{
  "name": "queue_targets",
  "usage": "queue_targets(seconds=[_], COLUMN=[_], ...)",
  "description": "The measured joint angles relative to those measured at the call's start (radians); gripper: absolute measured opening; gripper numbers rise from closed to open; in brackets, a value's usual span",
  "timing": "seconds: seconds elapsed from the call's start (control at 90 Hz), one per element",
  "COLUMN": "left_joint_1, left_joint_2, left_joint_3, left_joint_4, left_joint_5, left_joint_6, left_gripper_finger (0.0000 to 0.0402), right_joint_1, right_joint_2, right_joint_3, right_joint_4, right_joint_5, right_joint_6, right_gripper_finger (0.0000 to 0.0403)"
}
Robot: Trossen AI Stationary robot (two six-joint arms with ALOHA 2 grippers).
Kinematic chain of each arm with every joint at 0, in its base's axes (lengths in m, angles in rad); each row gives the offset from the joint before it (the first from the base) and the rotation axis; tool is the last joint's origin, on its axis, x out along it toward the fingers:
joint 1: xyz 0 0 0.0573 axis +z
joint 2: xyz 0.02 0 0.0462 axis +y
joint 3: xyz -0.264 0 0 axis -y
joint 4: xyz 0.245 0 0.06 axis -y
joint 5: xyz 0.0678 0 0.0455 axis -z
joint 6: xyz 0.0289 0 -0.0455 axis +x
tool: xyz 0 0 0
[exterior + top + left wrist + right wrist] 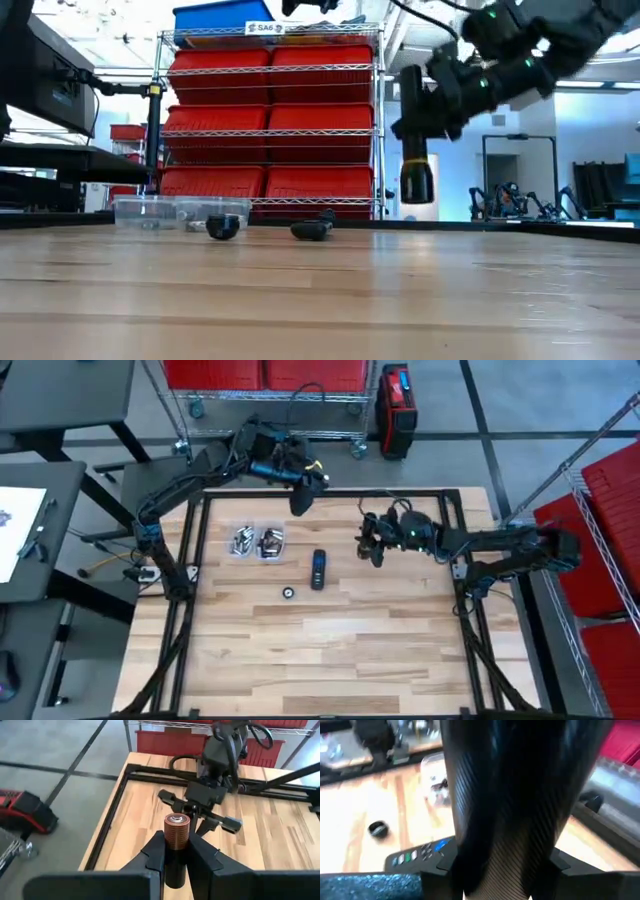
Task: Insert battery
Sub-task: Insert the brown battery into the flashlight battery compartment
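Where racks stand, seemingly wooden table (330, 650)

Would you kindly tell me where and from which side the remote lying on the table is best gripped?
Grip the remote across its narrow width, near the middle, coming straight down from above. It lies flat, long and slim, with bare wood on both long sides, so a claw can likely straddle it there.
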Motion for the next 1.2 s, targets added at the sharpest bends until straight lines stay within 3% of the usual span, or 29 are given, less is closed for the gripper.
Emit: queue_targets(seconds=[0.356,0.711,0.956,1.2], left_joint_1=[-0.005,-0.005,-0.005,-0.005], left_joint_2=[-0.002,-0.002,-0.002,-0.002], left_joint_3=[0.0,0.0,0.0,0.0], left_joint_4=[0.01,0.02,0.021,0.021], left_joint_5=[0.0,-0.007,-0.008,-0.008], left_joint_6=[-0.046,-0.06,-0.06,-0.059], left_gripper_finger=[0.0029,0.0029,0.0029,0.0029], right_joint_1=[0.034,0.072,0.07,0.07], right_joint_2=[0.065,0.123,0.065,-0.065], right_joint_3=[-0.111,-0.122,-0.126,-0.127], right_joint_4=[0.102,0.172,0.146,0.143], right_joint_5=[0.039,0.053,0.042,0.075], right_joint_6=[-0.028,-0.035,-0.037,-0.078], right_gripper_finger=[0.0138,0.0139,0.0278,0.0299])
